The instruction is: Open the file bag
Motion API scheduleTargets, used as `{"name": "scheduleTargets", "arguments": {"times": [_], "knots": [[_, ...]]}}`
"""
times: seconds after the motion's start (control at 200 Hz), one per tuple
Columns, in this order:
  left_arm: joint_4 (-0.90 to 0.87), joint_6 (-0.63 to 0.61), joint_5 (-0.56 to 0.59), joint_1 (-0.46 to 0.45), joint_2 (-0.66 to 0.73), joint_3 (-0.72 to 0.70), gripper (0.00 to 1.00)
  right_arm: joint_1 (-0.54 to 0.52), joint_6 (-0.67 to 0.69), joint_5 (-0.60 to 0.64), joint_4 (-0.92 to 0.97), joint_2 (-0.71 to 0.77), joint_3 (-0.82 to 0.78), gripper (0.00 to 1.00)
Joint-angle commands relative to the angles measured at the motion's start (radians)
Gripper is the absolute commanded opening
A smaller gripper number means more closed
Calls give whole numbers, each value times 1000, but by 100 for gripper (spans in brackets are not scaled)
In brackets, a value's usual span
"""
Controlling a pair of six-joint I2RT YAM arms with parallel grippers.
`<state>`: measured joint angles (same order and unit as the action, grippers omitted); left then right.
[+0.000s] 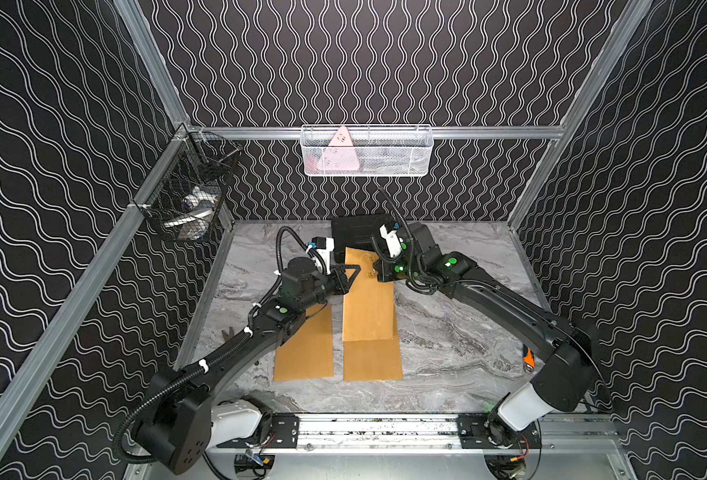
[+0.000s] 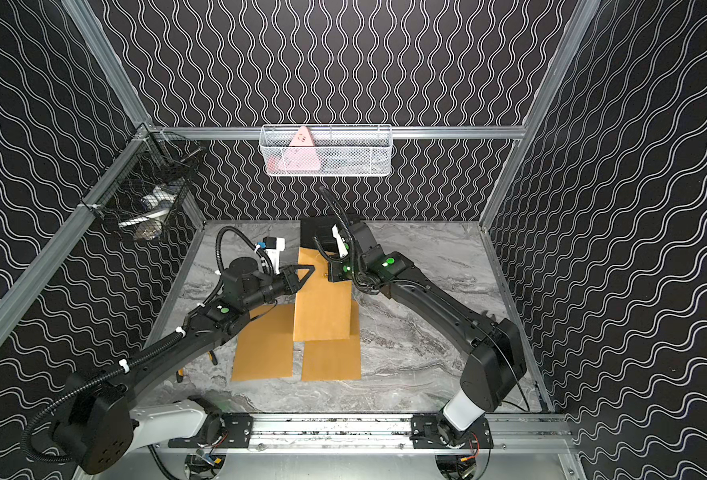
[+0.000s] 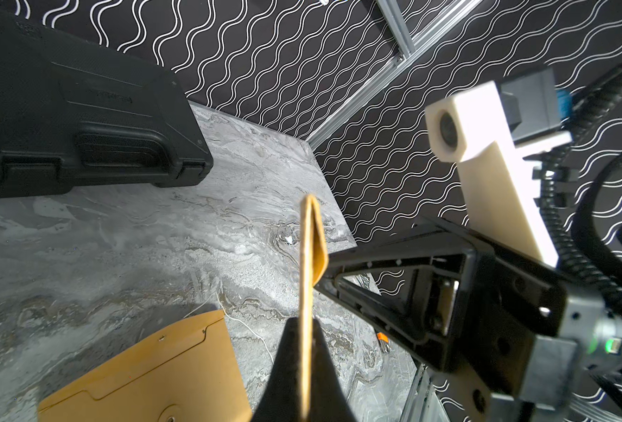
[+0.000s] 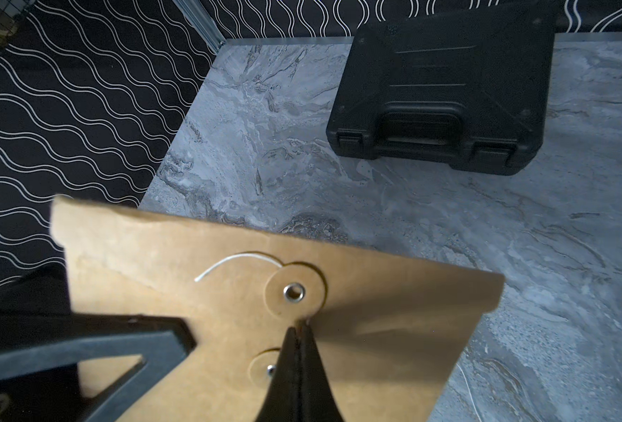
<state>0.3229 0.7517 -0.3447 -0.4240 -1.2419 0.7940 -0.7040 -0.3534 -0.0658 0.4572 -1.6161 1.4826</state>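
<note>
Both top views: file bag (image 1: 368, 307) (image 2: 322, 307) being held tilted over the middle of the table (image 1: 447, 332), far end raised, near end overlapping a second bag (image 1: 372, 361) lying flat toward the near edge. Third bag (image 1: 304, 353) lying flat beside that one, on the left-edge side. Left gripper (image 1: 357, 270) and right gripper (image 1: 379, 269) reaching in at the raised end from opposite sides. Black case (image 1: 356, 237) sitting against the far edge.

Left wrist: left gripper (image 3: 304, 329) jaws pressing together, pinching the file bag (image 3: 306, 263), seen edge-on. Flap (image 3: 320, 252) bending away toward the right gripper (image 3: 325, 283).

Right wrist: right gripper (image 4: 298, 329) jaws pressing together, pinching the flap just below the round paper button (image 4: 296, 292). White string (image 4: 236, 259) curling loose from it.
</note>
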Motion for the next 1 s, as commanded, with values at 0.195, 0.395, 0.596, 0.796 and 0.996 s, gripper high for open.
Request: {"name": "scheduleTargets", "arguments": {"times": [0.195, 0.395, 0.596, 0.796, 0.996], "knots": [[59, 17, -13, 0, -8, -11, 0, -1, 19, -43, -3, -25, 54, 0], [67, 23, -15, 0, -14, -10, 0, -3, 18, -94, -9, -37, 76, 0], [66, 23, -13, 0, -26, -1, 0, -12, 11, -110, -18, -20, 57, 0], [80, 33, 3, 1, -42, -2, 0, -18, 1, -135, -29, 4, 27, 0], [95, 47, 15, 7, -56, 4, 0, -28, -20, -137, -51, 24, -27, 0]]}}
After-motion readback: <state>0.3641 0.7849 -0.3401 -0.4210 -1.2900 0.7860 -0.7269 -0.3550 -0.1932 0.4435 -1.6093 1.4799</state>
